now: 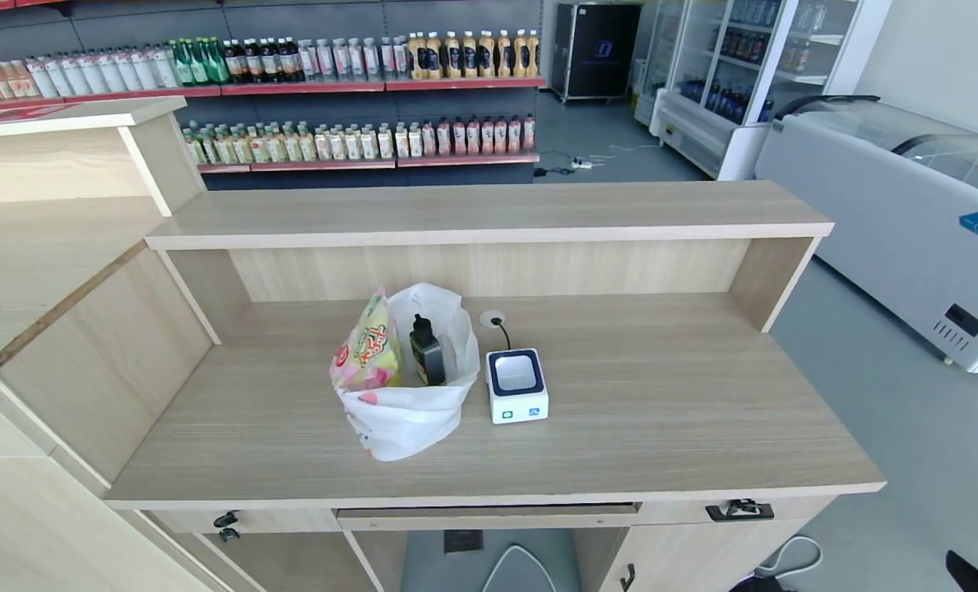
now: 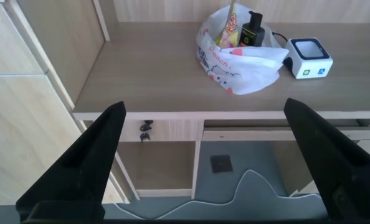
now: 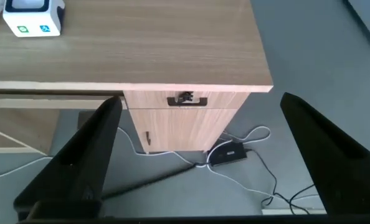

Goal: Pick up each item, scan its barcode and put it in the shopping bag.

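Note:
A white shopping bag (image 1: 406,403) stands in the middle of the wooden counter (image 1: 661,411). Inside it sit a yellow-green snack packet (image 1: 367,349) and a dark bottle (image 1: 426,353). Right beside the bag is the white barcode scanner (image 1: 516,384) with a dark window on top. The left wrist view shows the bag (image 2: 238,62), the bottle (image 2: 253,31) and the scanner (image 2: 308,57) from in front of the counter. My left gripper (image 2: 203,162) is open and holds nothing, low in front of the counter. My right gripper (image 3: 200,162) is open too, in front of the counter's right part, with the scanner (image 3: 33,15) far off.
A raised wooden shelf (image 1: 489,215) runs along the counter's back. Drawers with dark handles (image 1: 739,511) sit under the front edge. Cables (image 3: 247,155) lie on the floor by the right corner. Shelves of bottles (image 1: 357,62) and a chest freezer (image 1: 908,222) stand beyond.

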Controlling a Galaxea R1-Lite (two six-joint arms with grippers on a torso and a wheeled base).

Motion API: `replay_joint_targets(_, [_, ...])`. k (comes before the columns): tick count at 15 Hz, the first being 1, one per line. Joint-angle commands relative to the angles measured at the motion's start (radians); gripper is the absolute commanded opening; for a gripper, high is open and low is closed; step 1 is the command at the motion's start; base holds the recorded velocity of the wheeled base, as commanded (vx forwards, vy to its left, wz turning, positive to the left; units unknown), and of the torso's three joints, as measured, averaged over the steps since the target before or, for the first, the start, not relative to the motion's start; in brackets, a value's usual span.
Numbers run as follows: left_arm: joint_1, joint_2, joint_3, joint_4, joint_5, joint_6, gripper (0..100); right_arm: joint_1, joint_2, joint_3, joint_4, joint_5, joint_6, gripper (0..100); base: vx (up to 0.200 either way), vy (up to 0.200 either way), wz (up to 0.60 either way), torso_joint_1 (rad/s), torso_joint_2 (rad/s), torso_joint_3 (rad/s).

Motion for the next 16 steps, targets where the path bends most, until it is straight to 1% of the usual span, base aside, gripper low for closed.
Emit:
replay_joint_targets(1, [0.000, 0.000, 0.000, -0.001, 0.000, 0.000, 100, 0.018, -0.253, 0.061, 0.107, -0.024, 0.020, 100, 0.000, 0.000, 0.00, 0.000, 0.00, 0.000])
replay_joint_targets(2, [0.000, 0.000, 0.000, -0.001, 0.000, 0.000, 100, 0.030, -0.373, 0.061, 0.185, -0.071, 0.029, 100, 0.000, 0.000, 0.00, 0.000, 0.00, 0.000])
replay_joint_targets(4, [0.000, 0.000, 0.000, -0.001, 0.000, 0.000, 100, 0.075, -0.450, 0.061, 0.187, -0.073, 0.042, 100, 0.000, 0.000, 0.00, 0.000, 0.00, 0.000])
replay_joint_targets(6, [0.000, 0.000, 0.000, -0.001, 0.000, 0.000, 100, 0.078, -0.530, 0.061, 0.181, -0.077, 0.057, 100, 0.000, 0.000, 0.00, 0.000, 0.00, 0.000])
replay_joint_targets(8, [0.000, 0.000, 0.000, -0.001, 0.000, 0.000, 100, 0.078, -0.530, 0.061, 0.190, -0.074, 0.117, 100, 0.000, 0.000, 0.00, 0.000, 0.00, 0.000])
replay_joint_targets(10, [0.000, 0.000, 0.000, -0.001, 0.000, 0.000, 100, 0.078, -0.530, 0.061, 0.211, -0.071, 0.140, 100, 0.000, 0.000, 0.00, 0.000, 0.00, 0.000])
replay_joint_targets(16, [0.000, 0.000, 0.000, -0.001, 0.000, 0.000, 100, 0.078, -0.530, 0.061, 0.234, -0.070, 0.147, 100, 0.000, 0.000, 0.00, 0.000, 0.00, 0.000])
